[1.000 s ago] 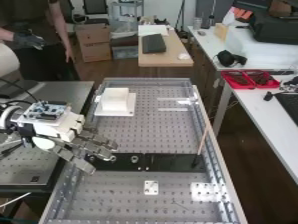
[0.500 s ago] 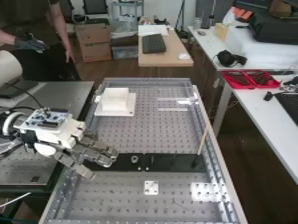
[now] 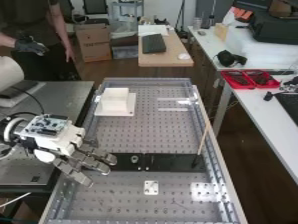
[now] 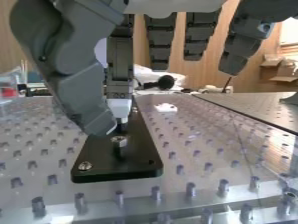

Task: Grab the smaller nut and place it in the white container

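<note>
High view: the hand (image 3: 61, 137) hangs over the arm-side end of the black bar (image 3: 171, 162), fingers loosely spread. The white container (image 3: 114, 100) stands farther up the bench (image 3: 143, 135).

Wrist view: the smaller nut (image 4: 120, 141) sits upright on the bar near the thumb's tip, apparently unheld. Step 1, lining up the grasp, seems in hand; next, thumb and fingers must bracket the nut, then pinch.

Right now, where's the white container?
In the high view, the white container stands toward the far left corner of the bench, beyond the black bar and the hand.
</note>
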`<state>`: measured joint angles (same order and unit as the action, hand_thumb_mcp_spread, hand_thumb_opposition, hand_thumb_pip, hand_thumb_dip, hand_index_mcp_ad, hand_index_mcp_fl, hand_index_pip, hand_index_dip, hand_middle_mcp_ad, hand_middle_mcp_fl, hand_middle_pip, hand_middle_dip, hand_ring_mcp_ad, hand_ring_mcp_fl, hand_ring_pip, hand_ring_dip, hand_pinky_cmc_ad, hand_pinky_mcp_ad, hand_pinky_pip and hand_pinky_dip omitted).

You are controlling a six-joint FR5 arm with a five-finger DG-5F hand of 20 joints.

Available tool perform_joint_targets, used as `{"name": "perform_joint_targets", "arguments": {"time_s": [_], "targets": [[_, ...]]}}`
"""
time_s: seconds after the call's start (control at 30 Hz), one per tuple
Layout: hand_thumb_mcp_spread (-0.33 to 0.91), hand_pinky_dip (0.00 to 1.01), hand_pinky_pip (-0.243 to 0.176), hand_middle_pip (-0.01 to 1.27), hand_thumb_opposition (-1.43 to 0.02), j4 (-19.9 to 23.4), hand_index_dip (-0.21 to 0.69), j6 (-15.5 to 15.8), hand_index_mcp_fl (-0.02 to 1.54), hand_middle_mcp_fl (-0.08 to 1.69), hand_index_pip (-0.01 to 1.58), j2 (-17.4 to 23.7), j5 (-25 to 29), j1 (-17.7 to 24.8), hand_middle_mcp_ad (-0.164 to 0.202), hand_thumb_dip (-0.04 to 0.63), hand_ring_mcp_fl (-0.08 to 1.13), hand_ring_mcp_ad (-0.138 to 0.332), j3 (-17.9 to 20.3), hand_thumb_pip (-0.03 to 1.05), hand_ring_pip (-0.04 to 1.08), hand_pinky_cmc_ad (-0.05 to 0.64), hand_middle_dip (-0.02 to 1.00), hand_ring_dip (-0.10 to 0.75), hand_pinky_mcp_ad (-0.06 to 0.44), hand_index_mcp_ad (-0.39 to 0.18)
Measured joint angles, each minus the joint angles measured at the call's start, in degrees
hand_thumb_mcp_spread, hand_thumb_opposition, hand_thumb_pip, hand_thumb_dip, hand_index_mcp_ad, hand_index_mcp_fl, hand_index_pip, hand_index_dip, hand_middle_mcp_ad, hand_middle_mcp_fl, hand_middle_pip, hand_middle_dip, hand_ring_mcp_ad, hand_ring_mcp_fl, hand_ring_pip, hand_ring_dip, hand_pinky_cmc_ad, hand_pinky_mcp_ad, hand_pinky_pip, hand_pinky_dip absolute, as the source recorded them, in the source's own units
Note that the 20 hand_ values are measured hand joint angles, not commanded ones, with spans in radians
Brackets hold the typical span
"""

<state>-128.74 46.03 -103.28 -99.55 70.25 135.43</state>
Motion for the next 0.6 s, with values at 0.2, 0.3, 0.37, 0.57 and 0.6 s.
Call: {"name": "perform_joint_targets", "arguments": {"time_s": [0.2,0.3,0.37,0.57,0.6], "targets": [[0.43,0.18,-0.052,0.13,-0.83,1.8,0.192,0.9,0.02,0.06,1.55,-0.9,-0.7,-0.8,0.075,0.22,0.0,0.147,0.0,0.76,0.08,0.367,0.22,0.075,0.295,-0.133],[0.42,0.18,-0.052,0.13,-0.82,1.9,0.192,1.3,0.02,0.06,1.55,-1.4,-1.3,-1.1,0.075,0.22,0.0,0.147,-0.1,0.76,0.08,0.367,0.22,0.079,0.295,-0.133],[0.42,0.18,-0.052,0.13,-0.82,2.0,0.192,1.4,0.02,0.06,1.55,-1.6,-1.4,-1.2,0.072,0.22,0.0,0.147,-0.1,0.76,0.08,0.367,0.22,0.075,0.295,-0.133],[0.42,0.18,-0.052,0.13,-0.82,3.5,0.192,2.2,0.02,0.06,1.55,-2.5,-2.0,-1.3,0.072,0.22,0.0,0.147,0.2,0.76,0.08,0.367,0.22,0.079,0.295,-0.136],[0.42,0.18,-0.052,0.13,-0.82,3.7,0.192,2.3,0.02,0.06,1.55,-2.7,-2.0,-1.2,0.072,0.22,0.0,0.147,0.2,0.76,0.08,0.367,0.22,0.079,0.295,-0.133]]}}
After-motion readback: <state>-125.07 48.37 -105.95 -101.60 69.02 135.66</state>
